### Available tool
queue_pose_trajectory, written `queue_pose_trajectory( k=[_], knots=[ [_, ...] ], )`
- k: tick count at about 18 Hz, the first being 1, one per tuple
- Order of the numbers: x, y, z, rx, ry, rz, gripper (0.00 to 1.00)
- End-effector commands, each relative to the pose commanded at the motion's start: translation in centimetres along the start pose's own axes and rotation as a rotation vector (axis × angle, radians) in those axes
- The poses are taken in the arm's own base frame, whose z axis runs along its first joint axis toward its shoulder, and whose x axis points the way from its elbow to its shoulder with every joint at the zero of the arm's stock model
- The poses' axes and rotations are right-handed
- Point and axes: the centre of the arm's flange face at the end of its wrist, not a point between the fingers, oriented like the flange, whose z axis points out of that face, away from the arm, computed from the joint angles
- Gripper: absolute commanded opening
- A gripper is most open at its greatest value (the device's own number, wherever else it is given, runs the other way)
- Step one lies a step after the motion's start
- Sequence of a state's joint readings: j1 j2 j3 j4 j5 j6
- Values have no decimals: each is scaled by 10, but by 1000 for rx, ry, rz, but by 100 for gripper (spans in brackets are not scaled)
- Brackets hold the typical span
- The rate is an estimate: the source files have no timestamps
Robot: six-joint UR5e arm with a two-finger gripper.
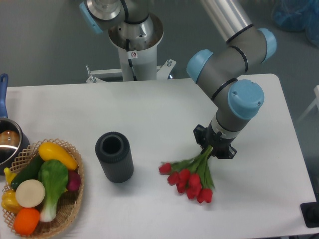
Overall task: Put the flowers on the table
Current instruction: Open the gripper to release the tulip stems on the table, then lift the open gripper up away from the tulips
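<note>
The flowers (192, 179), a bunch of red tulips on green stems, lie right of centre on the table (154, 109), blooms fanned toward the front edge and stems running up into the gripper (214, 148). At the far left a dark pot (9, 144) with a blue handle sits at the table's edge. Just in front of it is a wicker basket (75, 199) holding toy vegetables (42, 181). Right of the basket and apart from it stands a dark cylinder (114, 157), upright, its open top showing. Next come the tulips, their heads low over or on the white surface; contact cannot be told. The gripper is closed around the stem ends. The arm (234, 64) slants up to the right.
</note>
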State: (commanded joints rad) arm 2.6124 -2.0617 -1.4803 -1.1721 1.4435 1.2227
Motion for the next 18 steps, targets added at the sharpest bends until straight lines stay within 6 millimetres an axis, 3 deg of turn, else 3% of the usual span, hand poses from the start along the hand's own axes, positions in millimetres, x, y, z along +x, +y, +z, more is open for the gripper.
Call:
queue_pose_trajectory(
  k=[8,10,12,18],
  knots=[
    [-16,2,-28,48,-163,5,100],
    [-26,9,-38,59,-206,-14,100],
    [-38,29,-53,56,-226,-48,100],
    [-40,42,-56,-28,-259,-56,100]
  ],
)
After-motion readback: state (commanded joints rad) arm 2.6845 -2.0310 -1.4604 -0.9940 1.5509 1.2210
